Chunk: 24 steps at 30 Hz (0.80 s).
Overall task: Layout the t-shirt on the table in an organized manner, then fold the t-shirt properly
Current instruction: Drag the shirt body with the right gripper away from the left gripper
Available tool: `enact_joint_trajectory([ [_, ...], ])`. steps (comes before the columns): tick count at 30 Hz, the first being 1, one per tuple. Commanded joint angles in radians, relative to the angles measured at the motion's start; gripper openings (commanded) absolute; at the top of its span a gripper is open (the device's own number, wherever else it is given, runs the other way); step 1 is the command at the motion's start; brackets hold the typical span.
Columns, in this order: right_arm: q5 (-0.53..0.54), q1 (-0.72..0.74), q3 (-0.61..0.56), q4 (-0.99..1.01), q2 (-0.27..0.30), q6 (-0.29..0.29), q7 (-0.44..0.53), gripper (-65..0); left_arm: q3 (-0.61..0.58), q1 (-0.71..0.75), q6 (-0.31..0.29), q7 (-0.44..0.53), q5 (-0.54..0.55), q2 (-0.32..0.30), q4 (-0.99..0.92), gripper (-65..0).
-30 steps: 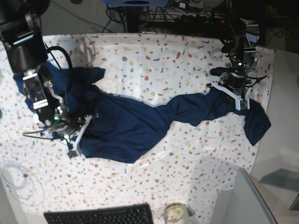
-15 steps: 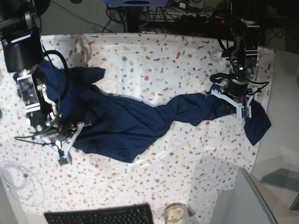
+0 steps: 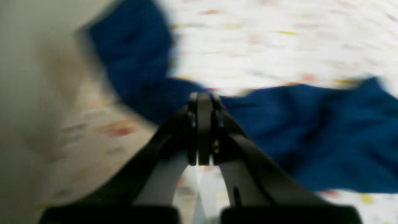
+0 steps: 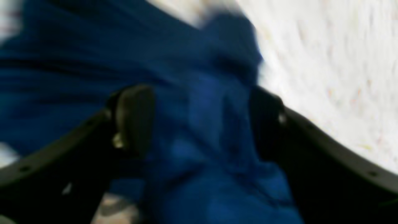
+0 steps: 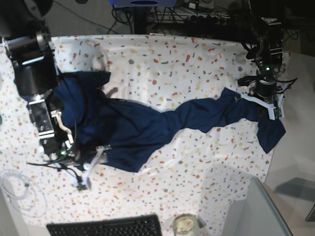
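The dark navy t-shirt (image 5: pixel 142 130) lies crumpled in a long band across the speckled table (image 5: pixel 172 59), from the far left to the right edge. My right gripper (image 5: pixel 91 169) is at the shirt's front-left edge. The right wrist view shows my right gripper (image 4: pixel 200 121) open, fingers (image 4: pixel 133 118) wide apart with blue fabric (image 4: pixel 199 140) lying between them. My left gripper (image 5: pixel 269 109) sits over the shirt's right end. In the blurred left wrist view my left gripper (image 3: pixel 200 99) is shut, tips empty above the t-shirt (image 3: pixel 311 130).
A black keyboard (image 5: pixel 106 227) and a glass jar (image 5: pixel 186 225) sit at the front edge. A coiled white cable (image 5: pixel 19 189) lies front left. A grey bin (image 5: pixel 256 211) stands front right. Cables and equipment crowd the back. The table's right edge is close to the left gripper.
My right gripper has moved toward the front of the table and opened, letting go of the fabric. My left gripper has shifted right and back, leaving the shirt's right end in place.
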State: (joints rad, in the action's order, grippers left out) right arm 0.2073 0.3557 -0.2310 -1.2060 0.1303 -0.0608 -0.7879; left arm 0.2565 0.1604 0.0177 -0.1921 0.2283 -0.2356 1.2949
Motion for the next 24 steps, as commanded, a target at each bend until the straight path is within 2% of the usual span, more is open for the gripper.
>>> enact_joint_trajectory([
  [1,0.004,0.006,-0.001,-0.070,-0.036,-0.001,0.008,-16.4,0.019,-0.017,-0.008,0.027,-0.002,-0.008,0.019,-65.0],
  [3,0.002,-0.008,-0.001,-0.104,-0.117,0.005,0.005,-15.6,0.057,-0.018,-0.008,0.030,-0.004,-0.009,0.019,-65.0],
  [5,0.002,0.003,0.005,-0.042,-0.192,0.013,0.012,-15.5,0.076,-0.032,-0.008,0.033,-0.004,-0.011,0.013,-65.0],
  [7,0.001,0.042,0.003,0.061,-0.251,0.065,0.029,-15.5,0.070,-0.043,-0.009,0.033,-0.005,-0.026,0.005,-65.0],
  [10,0.005,0.099,-0.009,0.249,-0.274,0.186,0.186,-15.3,0.019,-0.054,-0.009,0.035,-0.011,-0.032,-0.034,-65.0],
  [12,0.005,0.144,-0.058,0.374,-0.274,0.252,0.318,-14.9,-0.018,-0.077,-0.009,0.035,-0.077,-0.031,-0.079,-65.0],
  [15,0.005,0.207,-0.083,0.542,-0.274,0.330,0.430,-14.9,-0.050,-0.089,-0.009,0.036,-0.206,-0.017,-0.143,-65.0],
  [18,0.005,0.256,-0.081,0.653,-0.274,0.336,0.503,-14.9,-0.052,-0.081,-0.011,0.036,-0.297,0.026,-0.151,-65.0],
  [22,0.008,0.262,-0.080,0.638,-0.275,0.276,0.511,-14.9,-0.053,-0.046,-0.011,0.036,-0.341,0.034,-0.151,-65.0],
  [24,0.057,0.259,-0.081,0.587,-0.277,0.266,0.511,-14.9,-0.052,-0.029,-0.011,0.035,-0.338,0.032,-0.151,-65.0],
])
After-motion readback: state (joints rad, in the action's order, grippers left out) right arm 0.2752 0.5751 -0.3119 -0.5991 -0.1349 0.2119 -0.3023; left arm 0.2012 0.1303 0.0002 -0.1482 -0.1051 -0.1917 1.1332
